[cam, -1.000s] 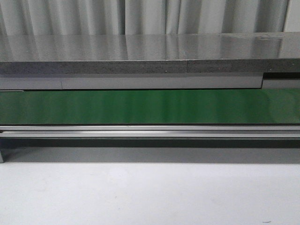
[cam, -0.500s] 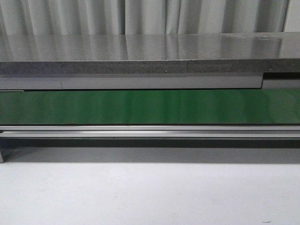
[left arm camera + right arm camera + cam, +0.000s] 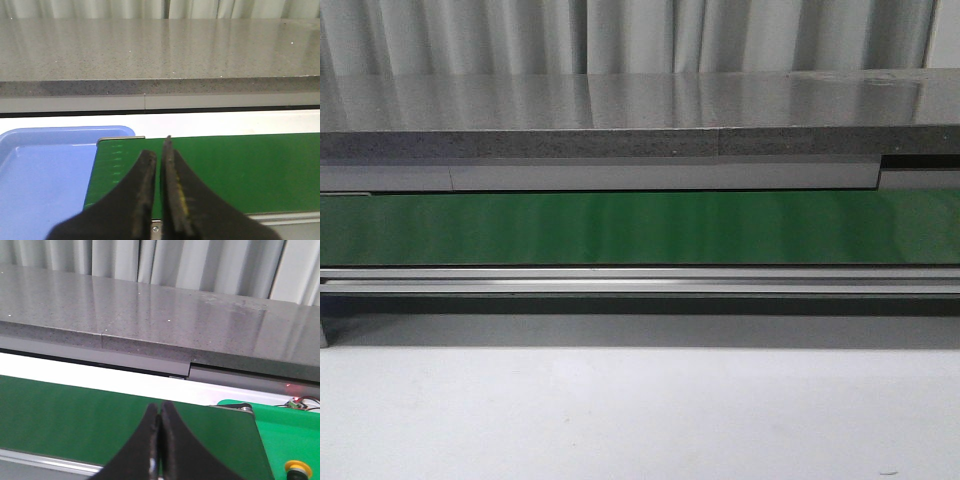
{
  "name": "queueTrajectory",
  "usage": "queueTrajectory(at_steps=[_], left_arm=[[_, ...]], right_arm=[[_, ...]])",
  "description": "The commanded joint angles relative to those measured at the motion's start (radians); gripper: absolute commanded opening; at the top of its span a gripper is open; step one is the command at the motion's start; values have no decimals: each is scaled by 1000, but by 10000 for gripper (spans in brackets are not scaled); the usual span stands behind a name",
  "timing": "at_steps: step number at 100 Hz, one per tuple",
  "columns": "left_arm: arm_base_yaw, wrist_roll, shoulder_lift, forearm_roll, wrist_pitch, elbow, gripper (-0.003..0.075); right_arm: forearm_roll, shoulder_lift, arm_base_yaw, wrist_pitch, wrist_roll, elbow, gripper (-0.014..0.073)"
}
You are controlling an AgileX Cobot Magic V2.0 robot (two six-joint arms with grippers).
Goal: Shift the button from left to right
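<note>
With both jaws pressed together and empty, I am waiting; no button is showing on the long green conveyor belt (image 3: 640, 228).

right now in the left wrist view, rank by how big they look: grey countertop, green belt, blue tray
1. grey countertop, spanning the whole width.
2. green belt, partly hidden by the left gripper.
3. blue tray, cut off by the frame edge, so its true size is unsure.
</note>
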Motion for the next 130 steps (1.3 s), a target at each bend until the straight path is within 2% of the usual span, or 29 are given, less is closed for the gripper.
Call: queueTrajectory(at_steps=[1,32,56,130], left_arm=[[-8,-2,-1,-7,-87,-29,5],[-8,-2,-1,-7,-87,-29,5],[-8,-2,-1,-7,-87,-29,5],[-8,-2,-1,-7,-87,-29,5]], right_arm=[[-4,-49,7,-90,2,25,-68],[-4,-266,6,-90,2,226,-68],[-4,-266,6,-136,2,304,-68],[-4,-266,6,-132,2,306,-68]])
